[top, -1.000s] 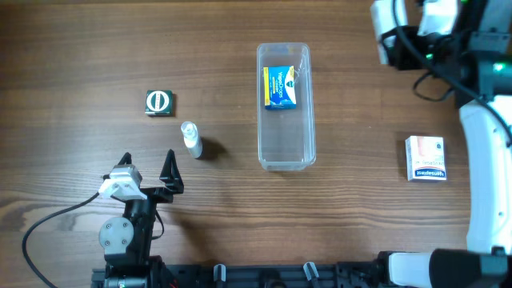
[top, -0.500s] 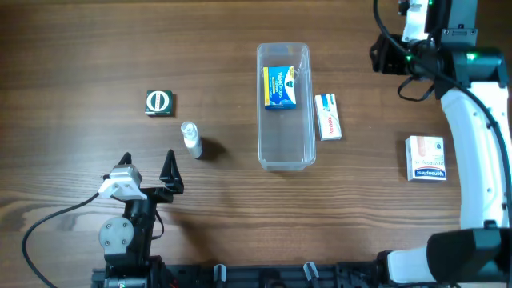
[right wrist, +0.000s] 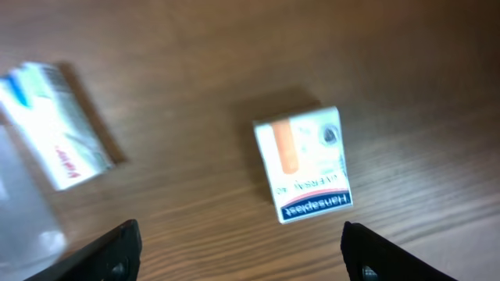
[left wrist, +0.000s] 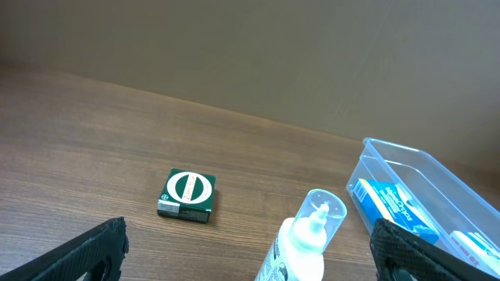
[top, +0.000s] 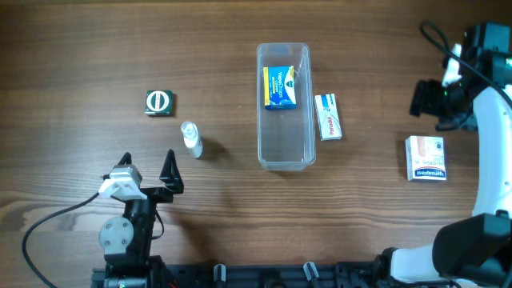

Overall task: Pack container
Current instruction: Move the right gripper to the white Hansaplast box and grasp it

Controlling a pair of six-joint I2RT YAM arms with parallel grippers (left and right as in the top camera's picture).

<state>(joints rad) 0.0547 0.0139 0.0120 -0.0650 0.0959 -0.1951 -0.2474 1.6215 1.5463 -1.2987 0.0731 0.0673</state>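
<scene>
Overhead gives us everything, while the right wrist catches only the plaster box, the white-red box and part of the container. We count four small boxes, one bottle and one container. It lies mid-surface, holding just the blue box; the green box sits well to its left. Both the left claw and the right claw are spread wide and empty.

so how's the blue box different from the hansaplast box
The blue box is blue and yellow; the Hansaplast box is white with an orange stripe. The blue box lies inside the container; the Hansaplast box lies out on the table, to the right. Both are small boxes lying flat.
</scene>
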